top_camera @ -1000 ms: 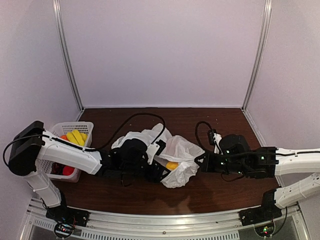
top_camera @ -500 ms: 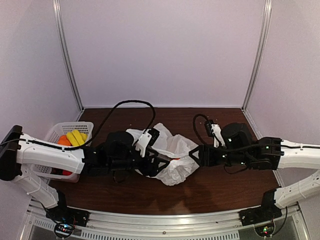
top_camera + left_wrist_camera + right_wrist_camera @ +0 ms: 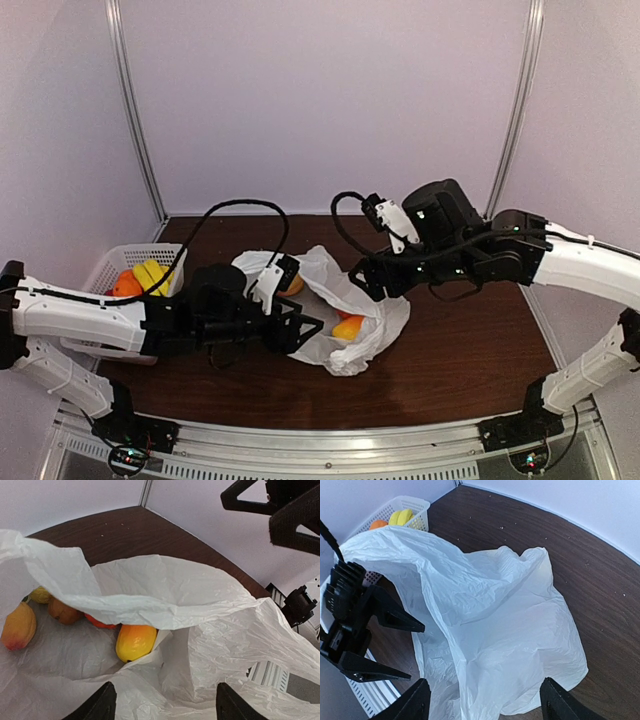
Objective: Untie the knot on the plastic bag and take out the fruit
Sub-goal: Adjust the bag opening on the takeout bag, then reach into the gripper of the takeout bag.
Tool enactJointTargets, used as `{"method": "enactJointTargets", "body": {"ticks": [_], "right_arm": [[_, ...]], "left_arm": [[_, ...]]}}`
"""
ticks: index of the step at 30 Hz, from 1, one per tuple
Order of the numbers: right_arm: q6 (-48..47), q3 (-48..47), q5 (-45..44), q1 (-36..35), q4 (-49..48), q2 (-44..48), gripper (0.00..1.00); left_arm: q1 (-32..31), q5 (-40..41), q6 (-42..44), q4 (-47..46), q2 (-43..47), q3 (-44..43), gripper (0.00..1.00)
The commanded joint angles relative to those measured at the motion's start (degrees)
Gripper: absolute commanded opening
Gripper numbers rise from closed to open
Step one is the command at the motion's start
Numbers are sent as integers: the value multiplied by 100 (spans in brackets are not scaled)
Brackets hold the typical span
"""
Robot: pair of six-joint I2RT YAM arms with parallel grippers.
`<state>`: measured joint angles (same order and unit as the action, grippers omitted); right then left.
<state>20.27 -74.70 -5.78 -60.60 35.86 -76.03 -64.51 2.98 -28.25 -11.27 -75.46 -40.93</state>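
Observation:
The plastic bag (image 3: 375, 318) lies crumpled at mid-table with its mouth gaping towards the left arm. No knot shows in any view. Inside it the left wrist view shows fruit: a yellow-orange mango (image 3: 135, 641), a brown kiwi (image 3: 64, 612), a lemon (image 3: 41, 595) and a peach (image 3: 19, 627). My left gripper (image 3: 165, 711) stands open at the bag's mouth, with loose plastic under its jaws and nothing held. My right gripper (image 3: 487, 706) hangs open above the bag (image 3: 495, 615), apart from it. From above, the left gripper (image 3: 308, 336) is at the bag's left edge and the right gripper (image 3: 360, 283) over its far side.
A white slatted basket (image 3: 112, 262) stands at the far left with bananas (image 3: 152, 273) and an orange fruit (image 3: 124, 285) in it. The cage posts and white walls close in the back. A black cable (image 3: 240, 208) loops over the left arm.
My right gripper has opened, let go of the bag's right edge, and risen up and back over the bag. The left arm has drawn back leftwards. The bag's mouth now gapes wider.

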Motion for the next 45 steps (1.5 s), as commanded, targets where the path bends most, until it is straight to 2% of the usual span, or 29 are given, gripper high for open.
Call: {"method": "enactJointTargets", "body": {"ticks": [1,9,16,19,24,25,29,35,40,45], "right_arm": [[-560,-285,375,29,385,-538,75],[-806,-471,756,18,119,-1245,72],[-1011,-723,769,22,34,-1788,56],[-1011,-757,667,21,-115,-1913,43],[-804,-790,364,62,-311,-1841,3],[-747,-786,276,90,-320,-1784,0],[-515,-702,333,323,-497,-1374,0],[-343,-642,838,521,-704,-955,0],[-213,-487,983,555,-837,-791,0],[-156,-317,1091,558,-907,-692,0]], "left_arm": [[29,240,-89,239,274,180,68],[70,246,-203,183,328,255,68],[124,238,-224,156,295,217,68],[147,229,-242,135,319,230,68],[155,216,-251,100,359,267,67],[160,190,-232,94,351,269,67],[166,76,18,305,165,46,66],[154,42,490,600,-537,-609,59],[237,124,574,682,-1195,-1095,54],[492,-297,532,564,-1732,-1356,49]]}}
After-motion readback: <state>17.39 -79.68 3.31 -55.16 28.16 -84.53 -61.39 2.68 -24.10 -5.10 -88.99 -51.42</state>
